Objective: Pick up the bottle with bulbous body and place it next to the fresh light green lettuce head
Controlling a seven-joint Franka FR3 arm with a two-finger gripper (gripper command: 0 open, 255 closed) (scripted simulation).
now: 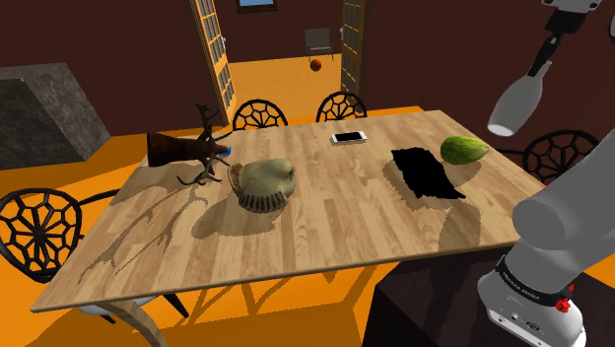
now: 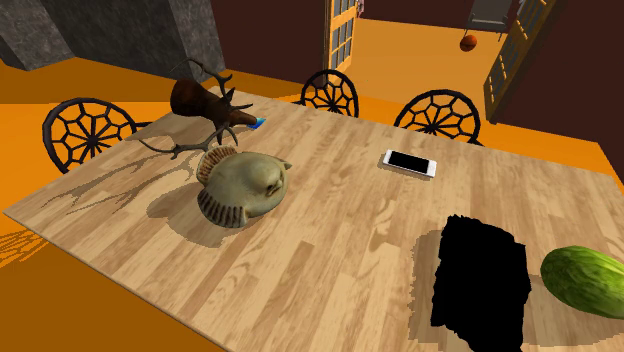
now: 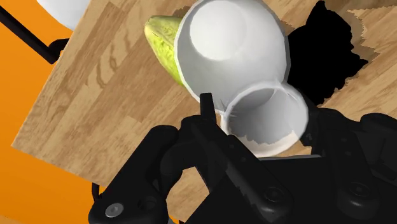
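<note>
**A:** Starting with the shoulder view, where is the bottle sitting?

**B:** You are seeing the bottle (image 1: 514,106) hanging in the air at that picture's 2 o'clock. It is tilting, with the round body low and the neck running up into the gripper (image 1: 548,51). The lettuce head (image 1: 463,150) is lying on the surface (image 1: 325,212) at the bottle's 8 o'clock. A black patch (image 1: 424,173) is lying just beside the lettuce head, at its 8 o'clock.

**A:** And the second exterior view?

**B:** There the lettuce head is resting at the picture's 4 o'clock, with the black patch just beside it at 9 o'clock. A phone (image 2: 408,162) is lying well apart, at the patch's 11 o'clock. Bare wood is showing at the lettuce head's 12 o'clock, and I am judging that to be the likeliest landing spot.

**A:** Is the wrist view showing a real hold?

**B:** Yes. The gripper is pinching in on the narrow neck, fingers drawn close and clasping it. The bulbous body is swelling out beyond them, and the lettuce head is peeking out behind it.

**A:** How is it going to handle?

**B:** It is drawn plain white, so I am not naming a material. It is looking stiff and smooth, so I am expecting it to be slippery. The weight is probably sitting in the body, below the grip, so it may be swinging as you travel. The neck is looking like the right hold, since the body is appearing too wide for the fingers. Think about lowering it slowly and getting it upright before letting go.
</note>
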